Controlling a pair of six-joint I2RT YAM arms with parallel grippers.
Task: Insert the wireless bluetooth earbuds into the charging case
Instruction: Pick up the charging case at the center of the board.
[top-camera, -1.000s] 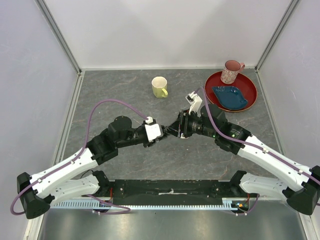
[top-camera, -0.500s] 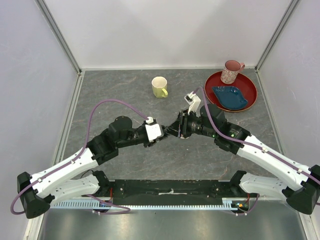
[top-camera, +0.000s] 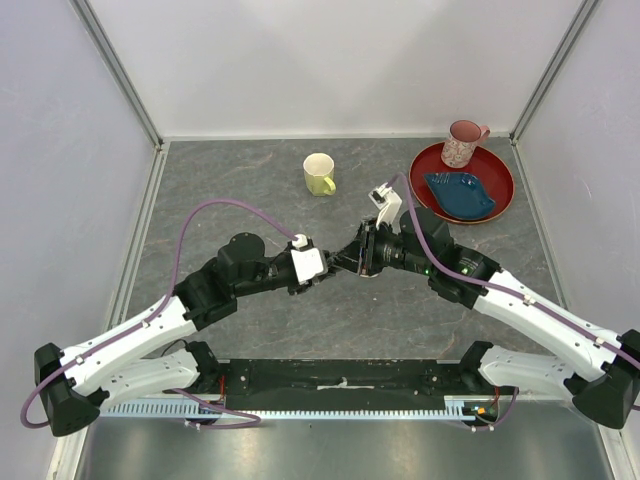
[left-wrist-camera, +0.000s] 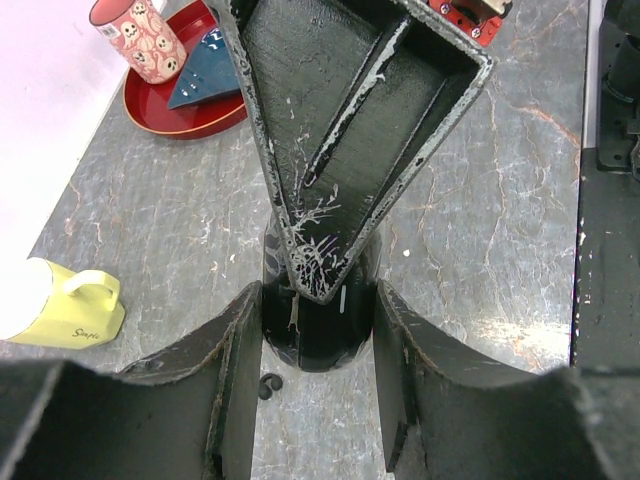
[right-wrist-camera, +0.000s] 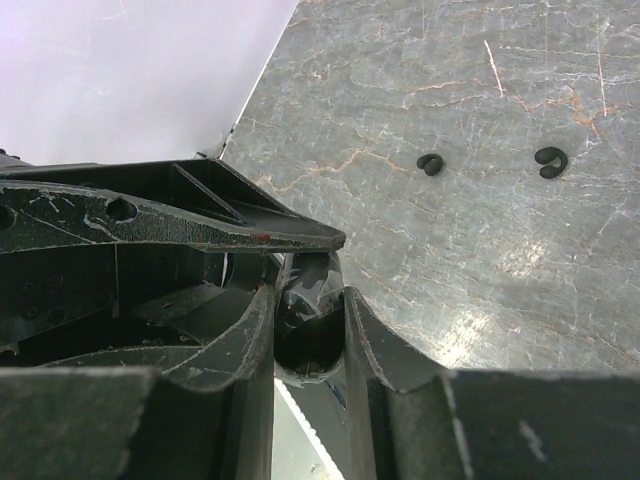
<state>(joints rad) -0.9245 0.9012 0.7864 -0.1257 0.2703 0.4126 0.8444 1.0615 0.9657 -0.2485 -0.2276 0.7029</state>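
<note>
Left wrist view: left jaws clamp the black charging case (left-wrist-camera: 312, 350); right jaws pinch it too.

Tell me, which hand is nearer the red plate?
Right. The right hand is left of the red plate, a bit toward the robot; the left hand faces it from farther left.

Above the counter (top-camera: 230, 180), the charging case (left-wrist-camera: 320, 338) is held between the left tool (top-camera: 334, 263) and right tool (top-camera: 357, 254); the mug (top-camera: 319, 173) stands behind them, the plate (top-camera: 502, 198) far right.
</note>
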